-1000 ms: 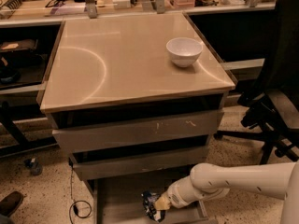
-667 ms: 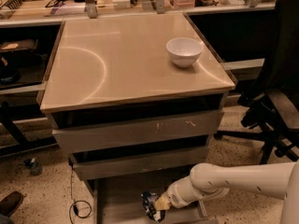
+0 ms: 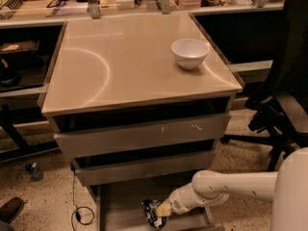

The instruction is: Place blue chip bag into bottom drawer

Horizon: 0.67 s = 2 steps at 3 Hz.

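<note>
The blue chip bag point(image 3: 151, 212), dark navy foil with white print, sits low over the floor of the open bottom drawer point(image 3: 122, 203), near its front middle. My gripper point(image 3: 161, 210) is at the end of the white arm that reaches in from the lower right. It is right at the bag's right side, touching it. The bottom drawer is pulled out below the plain-front middle drawer point(image 3: 144, 167) and the scuffed-front top drawer point(image 3: 144, 134).
A white bowl point(image 3: 190, 53) stands at the right back of the beige cabinet top point(image 3: 120, 61). A black office chair point(image 3: 284, 105) stands to the right. A cable point(image 3: 79, 214) and a dark shoe point(image 3: 10, 210) lie on the speckled floor at left.
</note>
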Each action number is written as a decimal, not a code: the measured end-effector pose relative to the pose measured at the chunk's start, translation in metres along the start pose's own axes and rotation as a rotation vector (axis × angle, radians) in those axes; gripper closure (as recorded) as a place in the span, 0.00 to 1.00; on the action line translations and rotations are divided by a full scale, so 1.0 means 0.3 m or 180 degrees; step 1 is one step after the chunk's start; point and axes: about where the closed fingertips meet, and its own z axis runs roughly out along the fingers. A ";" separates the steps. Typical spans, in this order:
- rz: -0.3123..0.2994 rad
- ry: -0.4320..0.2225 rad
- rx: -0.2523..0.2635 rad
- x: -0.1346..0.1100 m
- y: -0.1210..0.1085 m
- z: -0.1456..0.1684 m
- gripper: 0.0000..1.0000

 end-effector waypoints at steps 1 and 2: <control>0.0000 0.0000 0.0000 0.000 0.000 0.000 1.00; 0.0100 -0.0061 -0.0152 0.017 -0.038 0.080 1.00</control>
